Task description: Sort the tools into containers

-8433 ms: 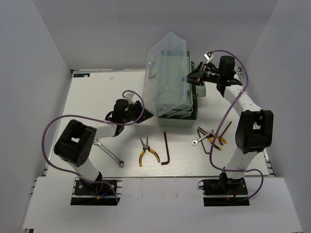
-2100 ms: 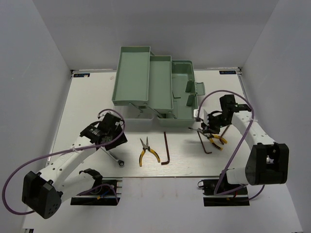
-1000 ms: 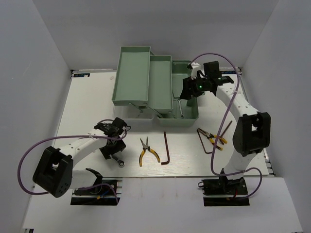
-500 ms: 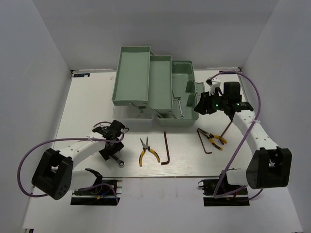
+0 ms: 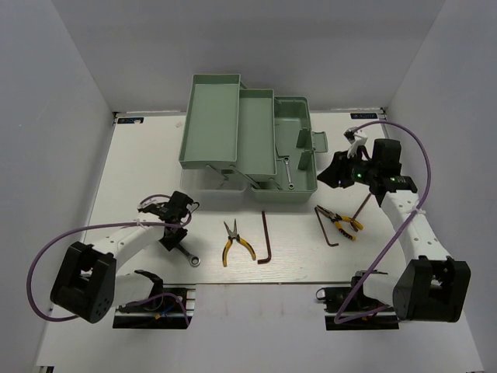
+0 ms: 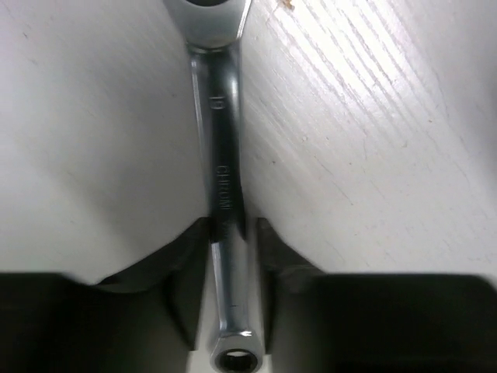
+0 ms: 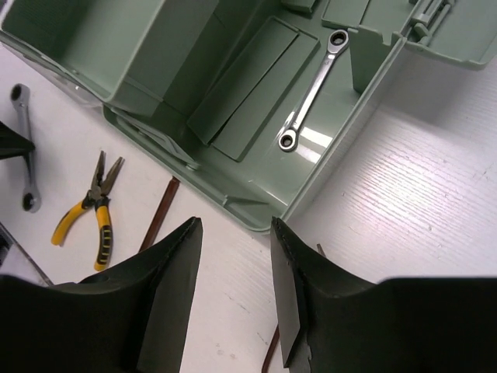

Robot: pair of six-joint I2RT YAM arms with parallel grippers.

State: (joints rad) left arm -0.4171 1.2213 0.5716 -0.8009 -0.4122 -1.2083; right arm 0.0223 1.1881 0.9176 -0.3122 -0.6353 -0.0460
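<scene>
The mint-green toolbox (image 5: 299, 194) stands open at the back, its trays fanned out to the left. One silver wrench (image 5: 287, 172) (image 7: 311, 89) lies in the bottom bin (image 7: 241, 116). My right gripper (image 5: 334, 172) (image 7: 234, 225) hangs open and empty just right of the bin's front corner. The other silver wrench (image 5: 189, 256) (image 6: 221, 155) lies flat on the table at front left. My left gripper (image 5: 175, 231) (image 6: 231, 229) is closing on its shaft, the ring end between the fingers.
Yellow-black pliers (image 5: 237, 245) (image 7: 97, 210) and a brown hex key (image 5: 265, 237) (image 7: 159, 214) lie on the table in front of the toolbox. Another pair of pliers (image 5: 344, 221) and a hex key (image 5: 326, 225) lie below the right gripper. White walls enclose the table.
The right gripper has pulled back to the right, out of the bin, leaving a wrench inside. The left gripper's jaws have closed in on the wrench on the table.
</scene>
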